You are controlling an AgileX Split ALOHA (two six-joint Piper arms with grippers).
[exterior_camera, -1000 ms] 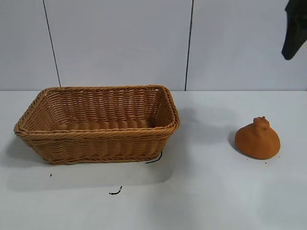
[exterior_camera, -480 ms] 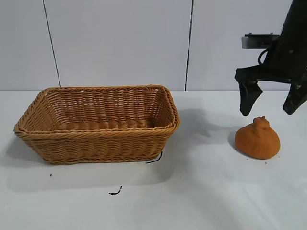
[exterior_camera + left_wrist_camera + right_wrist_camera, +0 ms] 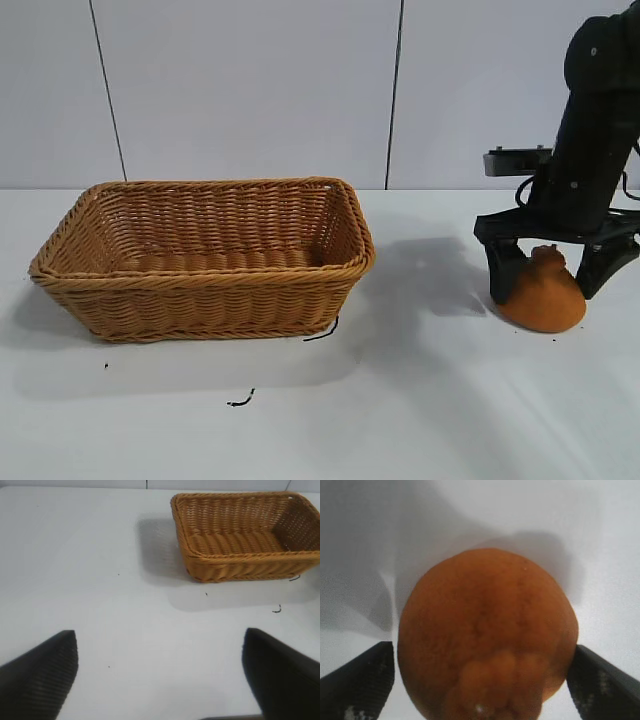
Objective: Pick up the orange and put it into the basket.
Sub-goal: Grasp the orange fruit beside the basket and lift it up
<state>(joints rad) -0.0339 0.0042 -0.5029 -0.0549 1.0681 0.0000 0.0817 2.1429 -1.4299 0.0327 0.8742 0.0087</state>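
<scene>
Down at the table surface on the right side, the right gripper [image 3: 545, 280] straddles the orange [image 3: 542, 295], one finger on each flank of the fruit, pointing straight down; the right wrist view shows the two dark fingers [image 3: 357, 682] right at the orange's sides, so the jaws are closing around it, though whether they have clamped firmly yet cannot be told. To do this step well, the squeeze should likely land on the broad rounded base rather than the tapering part near the knobbly stem nub, since a grip too high on the cone could let the fruit slip out downward; centring the fruit between the pads before lifting seems wise, and the lift should go straight up so the orange does not roll. Nearer the camera, a few small dark scraps [image 3: 240, 401] lie on the white table [image 3: 420, 400], none of them on the path. Farther to the left, well apart from the orange, stands the basket [image 3: 205, 280], holding nothing; its flaring wall and braided rim are what the carry must clear, so height is needed before crossing. Off at its own side, the left gripper [image 3: 160, 675] hangs idle with its fingers spread wide
</scene>
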